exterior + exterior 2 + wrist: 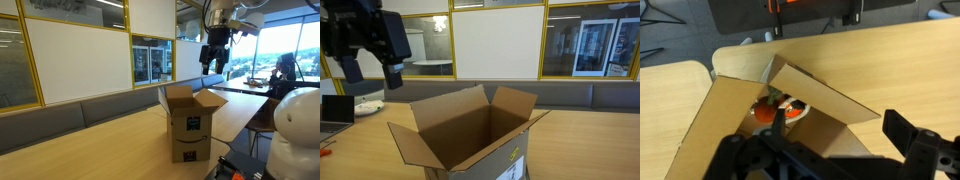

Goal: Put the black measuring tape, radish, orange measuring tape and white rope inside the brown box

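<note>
The brown box stands upright on the wooden table with its flaps open and a black logo on its side. It also shows in the other exterior view. My gripper hangs open and empty well above the box, large and dark in an exterior view. The wrist view looks down into the box. Inside lie an orange-red lump with a greenish end, likely the radish, and an orange round piece, likely the orange measuring tape. My jaws are spread apart. The black measuring tape is not visible, but a white loop, likely the white rope, shows inside the box.
A person sits at a far table. A white rounded robot part fills the near corner. A laptop stands on the table beside the box. A grey bench runs along the wall.
</note>
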Available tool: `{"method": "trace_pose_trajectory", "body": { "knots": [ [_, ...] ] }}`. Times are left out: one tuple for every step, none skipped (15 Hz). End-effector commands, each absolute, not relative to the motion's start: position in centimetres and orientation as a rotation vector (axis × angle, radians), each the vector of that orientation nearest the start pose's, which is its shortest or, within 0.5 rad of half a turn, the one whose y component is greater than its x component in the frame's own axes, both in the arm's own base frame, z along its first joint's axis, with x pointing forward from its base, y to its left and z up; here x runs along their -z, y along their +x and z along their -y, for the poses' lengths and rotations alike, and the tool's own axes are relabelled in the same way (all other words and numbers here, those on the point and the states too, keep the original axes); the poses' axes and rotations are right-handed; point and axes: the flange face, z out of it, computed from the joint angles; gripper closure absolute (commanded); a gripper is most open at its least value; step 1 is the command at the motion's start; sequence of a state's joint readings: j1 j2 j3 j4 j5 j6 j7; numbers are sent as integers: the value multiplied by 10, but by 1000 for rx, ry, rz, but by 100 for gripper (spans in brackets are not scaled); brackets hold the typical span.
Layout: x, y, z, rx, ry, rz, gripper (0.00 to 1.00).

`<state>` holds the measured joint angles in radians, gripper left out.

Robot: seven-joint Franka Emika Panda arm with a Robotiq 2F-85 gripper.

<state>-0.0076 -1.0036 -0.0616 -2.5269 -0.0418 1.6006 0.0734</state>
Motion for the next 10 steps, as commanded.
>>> {"method": "trace_pose_trajectory", "body": {
  "knots": [
    [-573, 237, 38, 26, -3090, 16, 0],
    [-570, 235, 42, 7, -3096, -2, 0],
    [-566, 233, 46, -10, -3106, -38, 0],
    [-566, 240, 40, 1, -3102, -51, 0],
    [-564, 240, 42, -12, -3102, -54, 0],
    [-563, 239, 43, -18, -3101, -56, 0],
    [-562, 239, 43, -21, -3101, -56, 0],
    [-562, 239, 43, -23, -3101, -56, 0],
    [-562, 239, 43, -25, -3101, -56, 0],
    [-562, 239, 43, -26, -3101, -56, 0]
  ]
}}
